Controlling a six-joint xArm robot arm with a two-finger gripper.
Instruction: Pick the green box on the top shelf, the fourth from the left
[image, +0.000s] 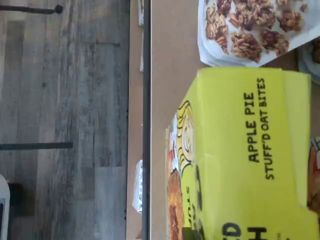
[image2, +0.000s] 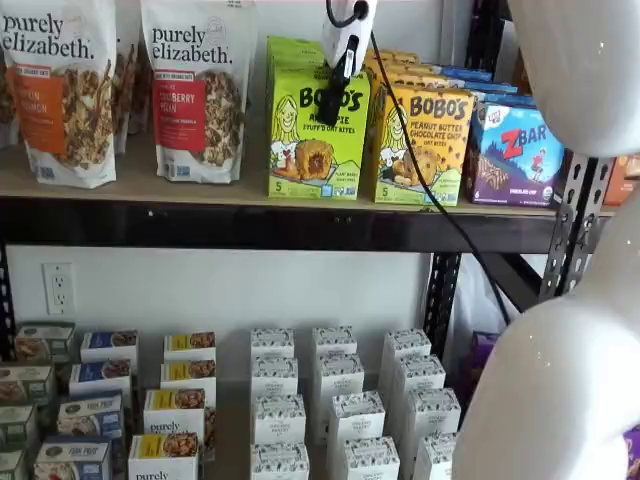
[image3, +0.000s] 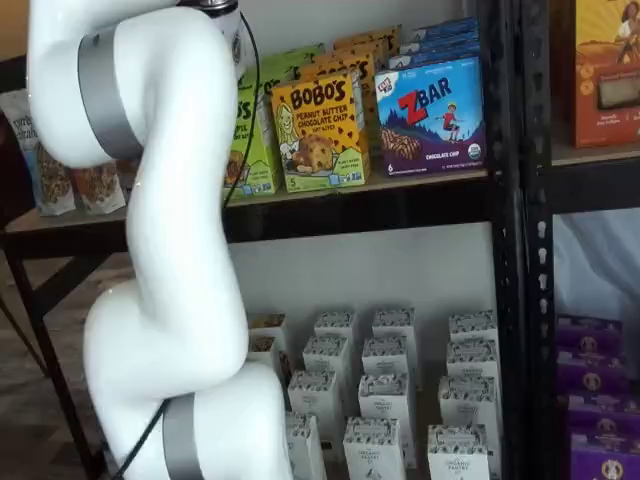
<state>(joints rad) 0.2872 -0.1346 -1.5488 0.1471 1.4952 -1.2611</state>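
Observation:
The green box (image2: 315, 135) stands upright on the top shelf (image2: 200, 192), between a granola bag and the orange-yellow Bobo's box (image2: 425, 145). In a shelf view my gripper (image2: 333, 100) hangs from above, its black fingers just in front of the green box's upper front. No gap or grasp shows between the fingers. The wrist view shows the green box (image: 250, 160) close up, with "APPLE PIE STUFF'D OAT BITES" on its top face, standing on the tan board (image: 170, 60). In a shelf view the arm hides most of the green box (image3: 252, 150) and the gripper.
Two Purely Elizabeth granola bags (image2: 195, 85) stand left of the green box; one shows in the wrist view (image: 250, 27). A blue ZBar box (image2: 515, 150) stands right of the Bobo's boxes. A black cable (image2: 430, 190) trails from the gripper. Small white cartons (image2: 330, 410) fill the lower level.

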